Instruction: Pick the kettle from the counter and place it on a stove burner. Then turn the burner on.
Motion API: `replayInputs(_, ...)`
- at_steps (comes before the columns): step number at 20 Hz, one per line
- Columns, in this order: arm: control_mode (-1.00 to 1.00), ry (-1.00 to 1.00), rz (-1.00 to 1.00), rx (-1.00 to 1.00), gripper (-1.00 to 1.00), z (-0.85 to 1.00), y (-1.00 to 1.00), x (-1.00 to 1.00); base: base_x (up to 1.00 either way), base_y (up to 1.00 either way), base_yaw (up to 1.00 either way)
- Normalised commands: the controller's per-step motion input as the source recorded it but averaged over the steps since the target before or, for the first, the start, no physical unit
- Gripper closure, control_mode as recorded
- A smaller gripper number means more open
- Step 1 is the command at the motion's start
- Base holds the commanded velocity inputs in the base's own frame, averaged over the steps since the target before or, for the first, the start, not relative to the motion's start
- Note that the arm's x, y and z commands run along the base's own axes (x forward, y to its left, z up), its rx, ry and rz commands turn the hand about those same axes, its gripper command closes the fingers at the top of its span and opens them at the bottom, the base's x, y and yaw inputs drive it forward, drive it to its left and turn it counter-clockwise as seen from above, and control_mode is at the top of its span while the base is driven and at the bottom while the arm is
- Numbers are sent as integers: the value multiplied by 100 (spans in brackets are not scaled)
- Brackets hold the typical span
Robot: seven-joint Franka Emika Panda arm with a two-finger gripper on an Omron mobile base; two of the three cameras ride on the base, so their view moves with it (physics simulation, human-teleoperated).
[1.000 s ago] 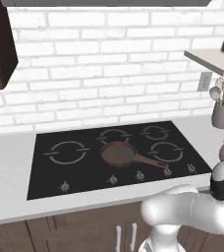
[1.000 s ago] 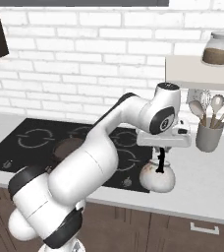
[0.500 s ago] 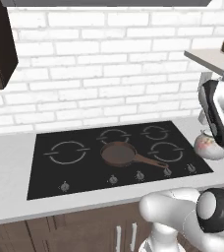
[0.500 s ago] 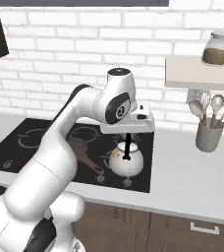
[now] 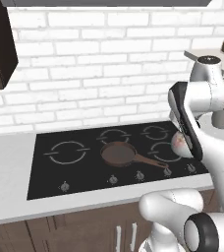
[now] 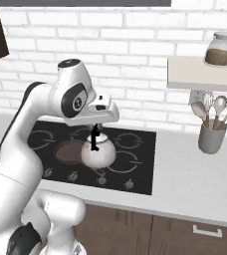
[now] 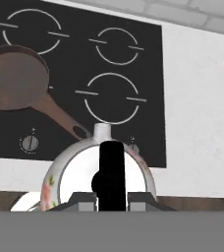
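Since a second ago I have carried the kettle point(image 6: 97, 153) leftward, off the bare right stretch of the surface point(image 6: 195, 174) and over the black glass cooktop point(image 6: 140, 169); half a second ago it hung nearer the cooktop's right edge than it does now. My claw point(image 6: 95, 133) is clamped shut on the kettle's thin black upright handle, and the silvery-white body hangs below it, lifted clear of the glass.

Nearest to me, along the cooktop's front edge, runs a row of small round knobs point(image 5: 113, 179). Just behind them, in the right base view, the kettle hangs above the front right part of the glass, close beside the brown frying pan point(image 5: 118, 153), whose handle points toward the front right. In the hand view the kettle point(image 7: 101, 174) sits directly below me with its short spout toward a white burner ring point(image 7: 110, 98) ahead, and the pan point(image 7: 16, 76) lies to the left of it.

Farther left on the glass is the large stove burner point(image 5: 68, 151). Toward the right back of the surface stands a grey utensil holder point(image 6: 212, 138), and above it a wall shelf point(image 6: 205, 72) carries a glass jar point(image 6: 220, 50).
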Motion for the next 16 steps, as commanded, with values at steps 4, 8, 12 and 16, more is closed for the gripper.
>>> replayInputs(4,-100,-1,0,-3,100,16,100,0,0,0,0)
replayInputs(8,-100,0,0,-4,100,5,100,5,0,0,0)
replayInputs(12,-100,0,0,-3,100,0,100,11,0,0,0)
replayInputs(16,-100,0,0,-2,100,0,100,16,0,0,0)
